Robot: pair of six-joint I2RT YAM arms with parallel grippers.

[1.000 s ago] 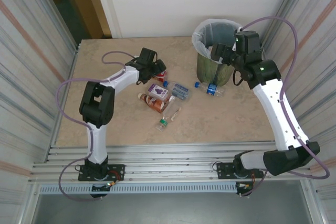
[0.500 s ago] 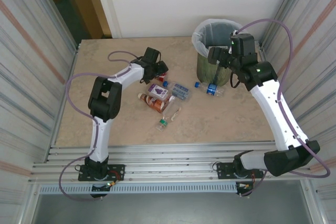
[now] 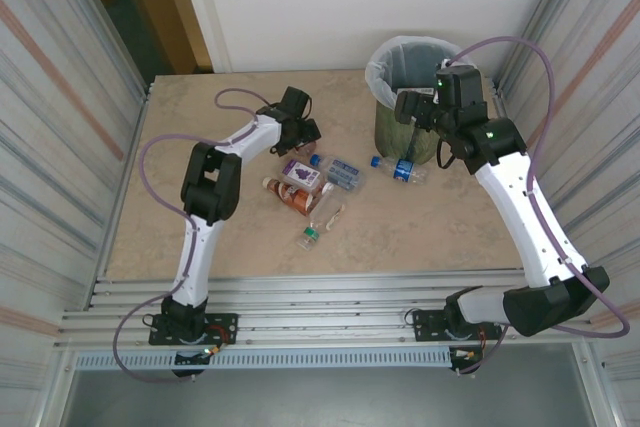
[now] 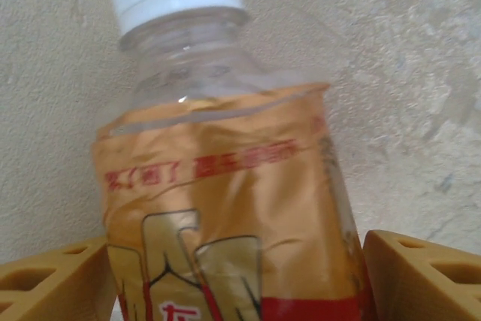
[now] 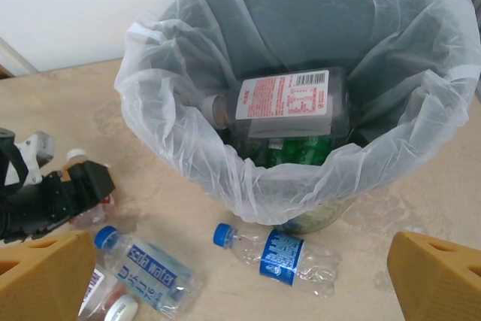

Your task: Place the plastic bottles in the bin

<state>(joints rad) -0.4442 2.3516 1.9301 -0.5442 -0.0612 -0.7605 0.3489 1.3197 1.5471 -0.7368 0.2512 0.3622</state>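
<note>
Left gripper (image 3: 305, 130) has advanced astride the white-capped, orange-labelled bottle (image 4: 225, 208); it does not grip yet. Right gripper (image 3: 412, 107) gapes empty by bin (image 3: 385, 59). Next: clamp, lift.

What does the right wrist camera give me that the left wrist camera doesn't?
Right wrist: inside the bin, a white-and-red-labelled bottle lying over a green bottle, plus a blue-labelled bottle lying on its side at the bin's foot. Left wrist: a close-up of a white-capped, gold-labelled bottle between the fingers of the left end effector; they do not press it yet. Both: the beige tabletop.
</note>
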